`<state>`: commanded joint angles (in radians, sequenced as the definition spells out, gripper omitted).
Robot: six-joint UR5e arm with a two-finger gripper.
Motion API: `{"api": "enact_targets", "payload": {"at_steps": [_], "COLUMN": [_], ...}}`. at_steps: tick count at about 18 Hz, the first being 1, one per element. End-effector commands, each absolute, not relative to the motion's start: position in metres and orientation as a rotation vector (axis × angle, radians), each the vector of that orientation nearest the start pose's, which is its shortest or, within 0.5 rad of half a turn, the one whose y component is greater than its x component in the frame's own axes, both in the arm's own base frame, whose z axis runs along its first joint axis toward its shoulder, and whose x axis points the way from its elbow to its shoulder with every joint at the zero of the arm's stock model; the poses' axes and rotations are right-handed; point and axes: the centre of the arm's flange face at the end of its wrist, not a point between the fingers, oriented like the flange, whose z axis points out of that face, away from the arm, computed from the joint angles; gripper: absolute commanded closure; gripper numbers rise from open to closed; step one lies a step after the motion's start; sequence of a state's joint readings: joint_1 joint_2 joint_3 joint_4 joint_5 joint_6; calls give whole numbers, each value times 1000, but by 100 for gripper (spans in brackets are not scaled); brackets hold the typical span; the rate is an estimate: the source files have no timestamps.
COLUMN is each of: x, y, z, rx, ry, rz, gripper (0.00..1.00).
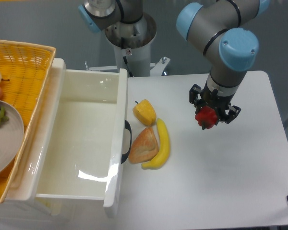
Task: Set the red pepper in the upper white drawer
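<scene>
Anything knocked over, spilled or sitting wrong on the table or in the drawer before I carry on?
Nothing stands out. The pincer holds the red pepper above the table, the upper white drawer is pulled open with nothing visible inside, and the banana and other fruit lie beside its front.

Red pepper (207,117): small, glossy, you see it clamped aloft. Upper white drawer (81,143): pulled open, black handle.

One red pepper (207,117), one yellow pepper-like fruit (144,112), one orange wedge fruit (144,145), one banana (161,145), one white drawer (81,143), one woven basket (26,72), one grey plate (7,139), one gripper (214,106).
</scene>
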<state>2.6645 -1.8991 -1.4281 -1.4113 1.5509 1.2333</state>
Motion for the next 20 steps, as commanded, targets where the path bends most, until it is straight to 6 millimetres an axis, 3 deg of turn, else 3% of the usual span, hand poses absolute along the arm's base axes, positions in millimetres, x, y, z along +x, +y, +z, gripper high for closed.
{"api": "enact_targets", "payload": {"at_steps": [4, 7, 12, 20], "x": [-488, -486, -452, -402], "y": [405, 402, 410, 427], "z": [390, 403, 446, 493], "rx": [-3124, -3111, -3057, -2979], "ry": [218, 213, 211, 163], "rz": [-45, -24, 25, 80], "gripper": [92, 92, 92, 92]}}
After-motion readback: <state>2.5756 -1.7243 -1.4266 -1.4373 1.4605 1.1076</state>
